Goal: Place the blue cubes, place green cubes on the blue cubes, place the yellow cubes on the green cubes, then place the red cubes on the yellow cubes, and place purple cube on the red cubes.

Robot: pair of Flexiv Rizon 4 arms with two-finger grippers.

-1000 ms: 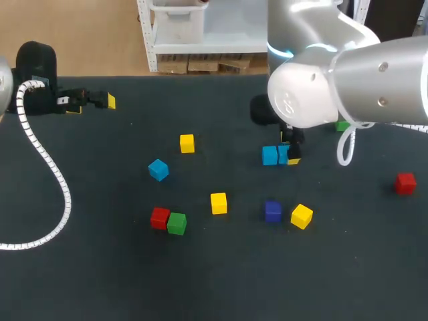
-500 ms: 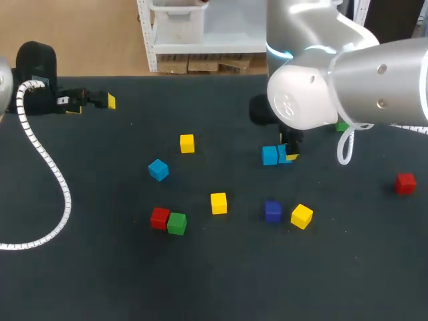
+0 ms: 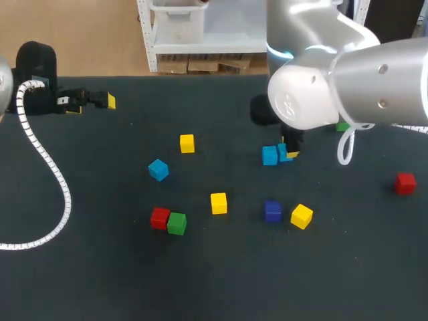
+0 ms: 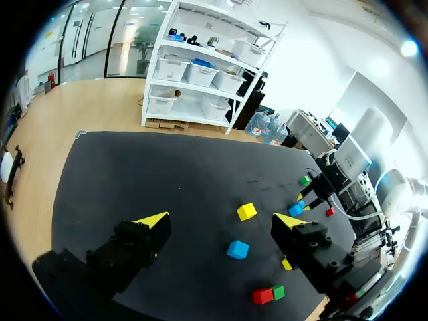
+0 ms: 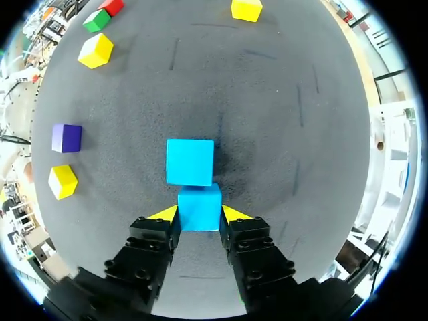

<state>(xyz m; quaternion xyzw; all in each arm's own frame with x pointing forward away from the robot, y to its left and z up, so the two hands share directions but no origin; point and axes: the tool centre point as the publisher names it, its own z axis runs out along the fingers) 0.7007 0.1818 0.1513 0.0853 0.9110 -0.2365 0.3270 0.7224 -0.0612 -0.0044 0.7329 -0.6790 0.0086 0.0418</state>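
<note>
Right of the middle of the table [image 3: 100, 281], toward its far edge, the right gripper [image 5: 198, 214] pinches a blue cube [image 5: 198, 204] between both yellow tips, a second blue cube [image 5: 190, 161] just ahead, a grip which the right arm [image 3: 348, 73] mostly hides from the head view, while the left gripper [image 4: 221, 220] stands spread.

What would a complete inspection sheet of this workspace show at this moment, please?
Surface: dark table, cubes scattered, none stacked.
Job's things: held blue cube close beside second blue cube; lone blue cube; red cube against green cube; second green cube partly behind right arm; far red cube; purple cube; three yellow cubes.
Clutter: nothing seen.
End effectors: left end effector open, empty; right end effector shut on held blue cube.
Cables: white coiled cable lies across table's left side.
Surroundings: white shelf unit holding boxes beyond table's far edge.
</note>
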